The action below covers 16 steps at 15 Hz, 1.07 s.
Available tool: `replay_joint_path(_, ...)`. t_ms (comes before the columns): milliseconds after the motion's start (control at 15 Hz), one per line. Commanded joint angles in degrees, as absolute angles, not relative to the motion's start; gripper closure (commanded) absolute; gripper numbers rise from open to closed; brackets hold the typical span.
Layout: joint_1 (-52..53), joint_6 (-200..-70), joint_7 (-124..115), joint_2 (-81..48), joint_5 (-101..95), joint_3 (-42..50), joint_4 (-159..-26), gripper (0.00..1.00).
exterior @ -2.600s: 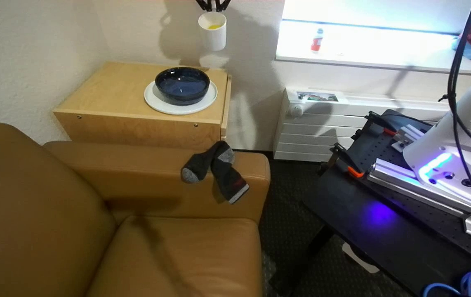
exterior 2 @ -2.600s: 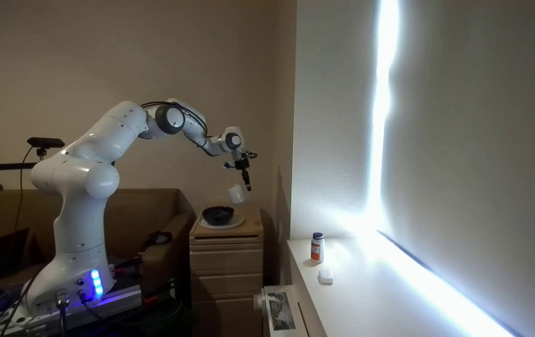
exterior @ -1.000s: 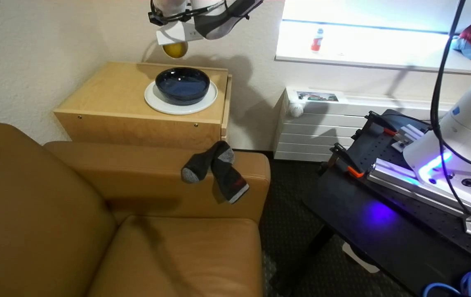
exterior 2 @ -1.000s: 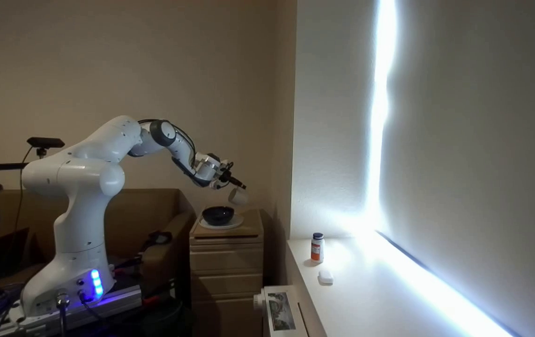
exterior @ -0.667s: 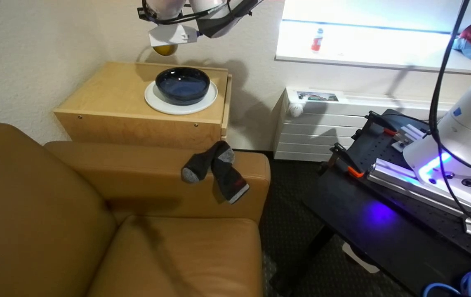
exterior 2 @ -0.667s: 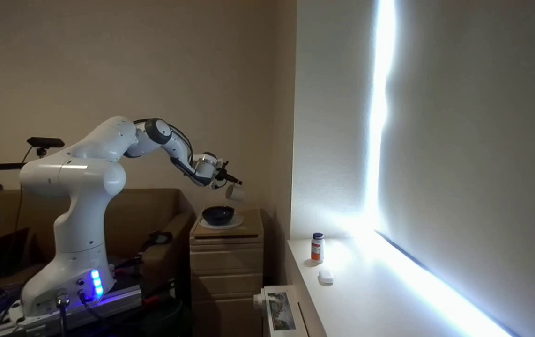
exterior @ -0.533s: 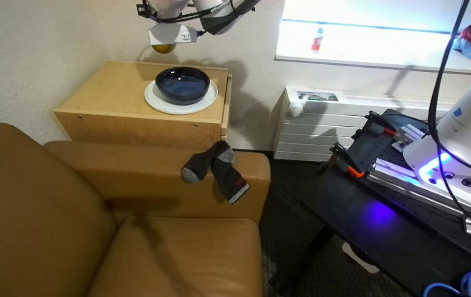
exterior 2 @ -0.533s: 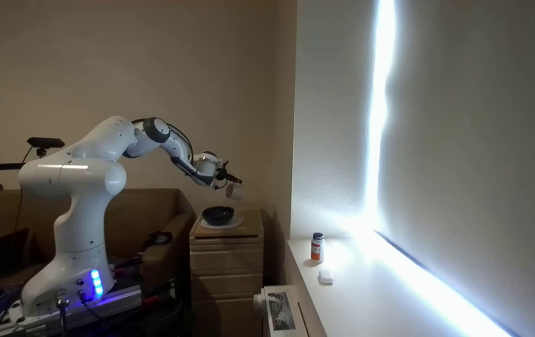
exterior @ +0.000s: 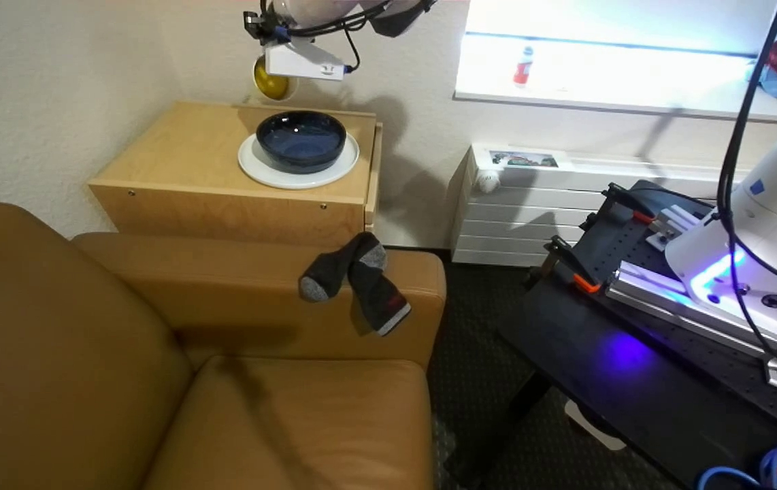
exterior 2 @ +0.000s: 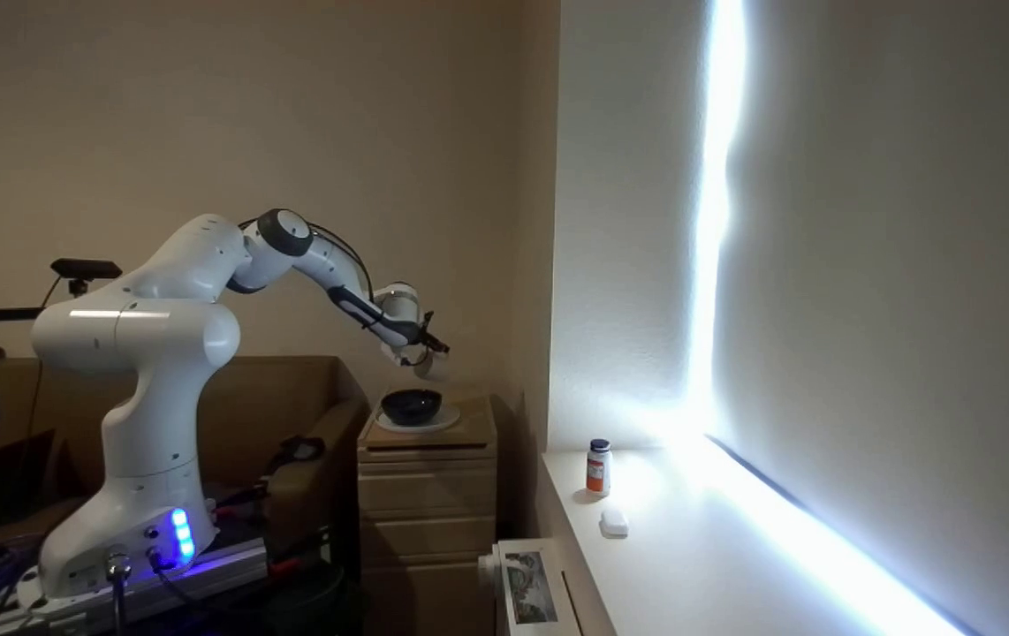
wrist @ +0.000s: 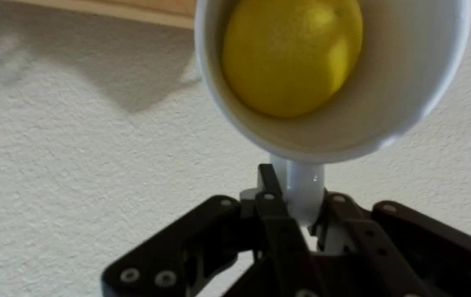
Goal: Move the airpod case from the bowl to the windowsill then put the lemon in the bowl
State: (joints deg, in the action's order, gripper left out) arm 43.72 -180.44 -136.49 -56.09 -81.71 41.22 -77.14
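My gripper (wrist: 299, 200) is shut on the handle of a white cup (wrist: 413, 70), seen close up in the wrist view. Inside the cup lies the yellow lemon (wrist: 293, 57). In an exterior view the cup is tipped, its mouth showing the lemon (exterior: 271, 82), above and to the left of the dark blue bowl (exterior: 301, 146). The bowl looks empty. My wrist hides the fingers there. Elsewhere the gripper (exterior 2: 436, 341) hangs over the cabinet, the cup partly behind it. The white airpod case (exterior 2: 614, 522) rests on the windowsill (exterior 2: 672, 565).
A white plate (exterior: 344, 171) under the bowl stands on a wooden cabinet (exterior: 164, 160), with walls close behind. On the windowsill is a bottle (exterior 2: 598, 468). Dark socks (exterior: 361, 279) lie on the sofa arm (exterior: 245, 272); a radiator (exterior: 524, 204) sits below the window.
The cup, upright earlier, has tilted so that its mouth and the lemon show. The arm has moved sideways and turned; in the last half second the wrist swung further, the cup partly behind it.
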Motion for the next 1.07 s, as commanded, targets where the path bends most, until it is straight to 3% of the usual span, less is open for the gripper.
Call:
replay_joint_path(0,48.0,-186.9,-144.1,-51.4,-87.9,45.6,-83.3,0.95)
replay_joint_path(133,49.8,-187.4,-148.2,-50.9,-90.4,48.1,-83.7,0.95)
replay_joint_path(200,47.5,-186.2,-144.9,-54.1,-87.4,45.8,-80.6,0.82)
replay_joint_path(600,49.1,-186.7,-147.1,-52.8,-88.6,47.5,-82.1,0.82)
replay_joint_path(667,49.1,-186.7,-147.1,-52.8,-88.6,47.5,-82.2,0.95)
replay_joint_path(1000,50.8,-178.2,-150.3,-59.6,-91.6,50.2,-77.5,0.95)
